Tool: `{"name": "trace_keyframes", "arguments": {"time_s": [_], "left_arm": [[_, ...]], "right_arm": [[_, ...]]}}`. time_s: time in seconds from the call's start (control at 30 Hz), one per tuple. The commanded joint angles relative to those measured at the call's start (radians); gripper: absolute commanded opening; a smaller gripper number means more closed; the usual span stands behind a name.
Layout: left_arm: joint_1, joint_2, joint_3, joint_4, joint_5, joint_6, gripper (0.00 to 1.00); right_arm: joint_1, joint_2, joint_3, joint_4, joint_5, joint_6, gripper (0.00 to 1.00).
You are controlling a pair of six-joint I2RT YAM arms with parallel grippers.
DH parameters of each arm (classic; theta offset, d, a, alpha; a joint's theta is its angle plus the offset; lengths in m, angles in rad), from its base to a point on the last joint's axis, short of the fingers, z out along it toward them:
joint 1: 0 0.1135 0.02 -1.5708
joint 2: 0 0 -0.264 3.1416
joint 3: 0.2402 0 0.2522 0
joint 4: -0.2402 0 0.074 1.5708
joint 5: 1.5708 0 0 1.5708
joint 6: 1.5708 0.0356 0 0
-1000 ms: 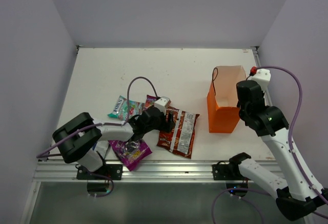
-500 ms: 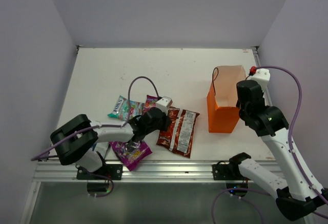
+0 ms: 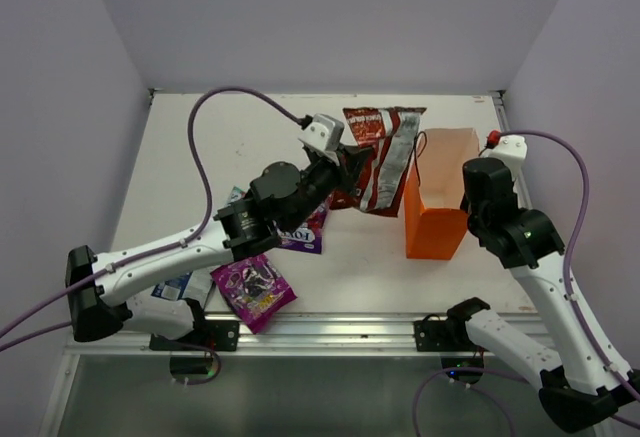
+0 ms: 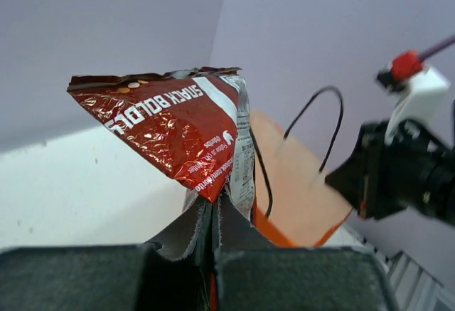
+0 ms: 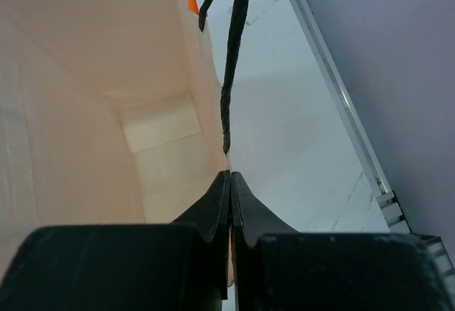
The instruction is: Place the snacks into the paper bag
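Note:
My left gripper (image 3: 352,170) is shut on the left side of the red-and-silver chip bag (image 3: 382,155) and holds it in the air just left of the paper bag's mouth. In the left wrist view the chip bag (image 4: 174,122) rises from my closed left gripper (image 4: 214,201), with the orange paper bag (image 4: 302,183) behind it. The paper bag (image 3: 437,219) stands upright and open. My right gripper (image 5: 229,177) is shut on its right wall, beside a dark cord handle (image 5: 232,76). The magenta FOX'S packet (image 3: 306,236), purple grape packet (image 3: 255,291) and blue-and-white packet (image 3: 182,285) lie on the table.
The white table (image 3: 220,147) has walls on three sides and a metal rail (image 3: 330,329) along its near edge. My left arm (image 3: 190,247) stretches diagonally over the packets. My right arm (image 3: 530,247) stands close against the bag's right side.
My left gripper closed on the chip bag, then lifted it off the table and carried it up and right toward the paper bag. The right arm and bag stayed still.

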Motion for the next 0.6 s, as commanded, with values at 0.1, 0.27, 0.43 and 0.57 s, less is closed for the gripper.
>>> {"name": "trace_keyframes", "arguments": {"time_s": [0.1,0.27,0.43,0.57], "left_arm": [[-0.004,0.191,0.38,0.041,0.008,0.183,0.0],[-0.004,0.41,0.736,0.003,0.022,0.258,0.0],[-0.004,0.579,0.988,-0.028,0.041,0.268,0.0],[-0.004,0.606,1.002,0.017,0.047,0.271,0.0]], "right_arm": [[-0.006,-0.008,-0.005,0.039,-0.025,-0.015,0.0],[-0.003,-0.014,-0.008,0.046,-0.04,-0.021,0.0],[-0.005,-0.017,-0.01,0.051,-0.051,-0.025,0.0],[-0.005,-0.017,-0.011,0.056,-0.063,-0.03,0.0]]}}
